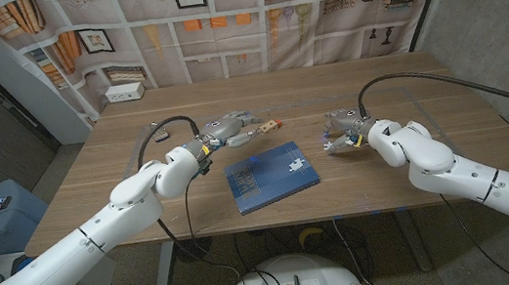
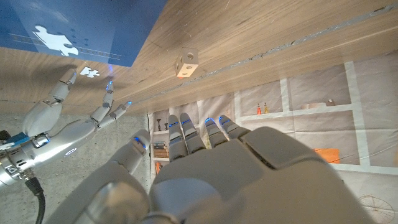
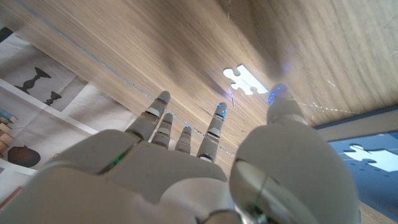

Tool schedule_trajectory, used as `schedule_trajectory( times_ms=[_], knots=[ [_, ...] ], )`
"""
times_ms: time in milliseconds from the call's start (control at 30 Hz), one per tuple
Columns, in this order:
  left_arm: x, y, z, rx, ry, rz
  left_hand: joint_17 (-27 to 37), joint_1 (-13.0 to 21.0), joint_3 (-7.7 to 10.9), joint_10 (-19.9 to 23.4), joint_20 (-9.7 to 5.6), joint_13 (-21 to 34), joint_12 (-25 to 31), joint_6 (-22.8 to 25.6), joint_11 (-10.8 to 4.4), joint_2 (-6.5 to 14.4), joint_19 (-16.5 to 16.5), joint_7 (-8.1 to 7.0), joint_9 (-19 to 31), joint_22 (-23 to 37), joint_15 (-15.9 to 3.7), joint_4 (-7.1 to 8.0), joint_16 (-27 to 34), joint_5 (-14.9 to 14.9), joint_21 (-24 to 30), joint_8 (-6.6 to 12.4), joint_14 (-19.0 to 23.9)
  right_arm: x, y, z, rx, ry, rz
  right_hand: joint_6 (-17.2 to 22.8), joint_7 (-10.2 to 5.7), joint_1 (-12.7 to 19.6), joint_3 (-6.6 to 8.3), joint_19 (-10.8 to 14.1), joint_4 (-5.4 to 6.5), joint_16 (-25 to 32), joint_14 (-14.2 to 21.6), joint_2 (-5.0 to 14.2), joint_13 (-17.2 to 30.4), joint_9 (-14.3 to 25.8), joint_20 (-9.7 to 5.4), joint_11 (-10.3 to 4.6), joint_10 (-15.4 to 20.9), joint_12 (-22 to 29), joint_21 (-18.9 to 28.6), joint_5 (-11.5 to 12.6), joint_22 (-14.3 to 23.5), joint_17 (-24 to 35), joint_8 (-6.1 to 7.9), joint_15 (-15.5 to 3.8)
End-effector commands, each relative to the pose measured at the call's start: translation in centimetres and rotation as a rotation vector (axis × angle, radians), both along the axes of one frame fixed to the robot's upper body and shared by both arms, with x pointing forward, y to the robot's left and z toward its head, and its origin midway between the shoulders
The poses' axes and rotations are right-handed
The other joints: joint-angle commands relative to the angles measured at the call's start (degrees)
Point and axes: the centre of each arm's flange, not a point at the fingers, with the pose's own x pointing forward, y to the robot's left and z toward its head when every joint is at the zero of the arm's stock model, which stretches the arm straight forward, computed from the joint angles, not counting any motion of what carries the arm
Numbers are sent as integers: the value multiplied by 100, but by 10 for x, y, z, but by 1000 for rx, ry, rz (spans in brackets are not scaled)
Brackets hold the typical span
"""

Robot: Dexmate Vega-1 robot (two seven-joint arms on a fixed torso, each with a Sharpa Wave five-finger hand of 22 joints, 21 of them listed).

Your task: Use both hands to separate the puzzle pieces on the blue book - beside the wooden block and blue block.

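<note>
A blue book [image 1: 272, 178] lies at the table's front middle with a white puzzle piece [image 1: 296, 161] on its right part; the same piece [image 2: 59, 40] shows on the book [image 2: 93, 25] in the left wrist view. A second white piece [image 3: 245, 79] lies on the bare wood just off the book's right, by my right hand's fingertips [image 2: 68, 78]. My right hand [image 1: 342, 131] hovers there with fingers spread, holding nothing. My left hand [image 1: 233, 130] is behind the book, fingers extended and empty, beside a small wooden block [image 1: 273, 123].
A black cable [image 1: 159, 127] loops over the table behind my left arm. A white box [image 1: 126, 92] stands at the back left by the printed backdrop. The table's [image 1: 404, 83] right half holds another cable [image 1: 424, 79].
</note>
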Motion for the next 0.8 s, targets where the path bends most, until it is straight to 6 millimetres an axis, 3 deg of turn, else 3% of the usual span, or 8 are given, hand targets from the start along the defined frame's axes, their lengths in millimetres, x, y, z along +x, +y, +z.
schedule_trajectory(
  times_ms=[33, 300, 467, 800],
  knots=[
    [3, 16, 4, -99, -5, 37, -6, 57, -6, 6, -274, -2, 14, 14, 4, 530, 14, 12, 7, 9, -544, -41, -21, -4, 15, 17, 48, -5, 0, 11, 21, 31, 16, -176, 3, -159, -53, -82, 31, -38, -72, 30, 18, -17, 11, 19, -105, 5, -13, 79, 33, 37, -96, 51],
    [7, 26, 5, -181, 15, 36, -6, 75, -16, -41, -256, -2, -1, -24, 2, 540, 41, 20, 7, 9, -536, -76, -25, -8, 13, 4, 46, -6, -5, 17, 53, 38, 45, -376, 5, -370, -138, -189, 100, -67, -163, 25, 18, -45, 47, 83, -256, -2, -20, 155, 33, 45, -222, 89],
    [8, 33, 5, -239, 21, 38, -5, 90, -23, -93, -249, -2, -15, -94, 39, 548, 51, 16, 6, 8, -526, -106, -29, -10, 6, -17, 35, -5, -11, 19, 94, 39, 68, -631, 27, -592, -232, -249, 175, -70, -191, 3, 17, -69, 74, 85, -288, 24, -14, 213, 33, 52, -370, 116],
    [11, 48, 3, -377, 20, 35, -5, 117, -30, -165, -249, -2, -30, -186, 34, 557, 73, -17, 5, 7, -518, -157, -32, -14, -1, -33, 24, -6, -17, 22, 166, 23, 103, -787, 18, -821, -309, -286, 272, -73, -229, 43, 14, -81, 83, 93, -294, 46, -5, 262, 33, 63, -474, 125]
  ],
)
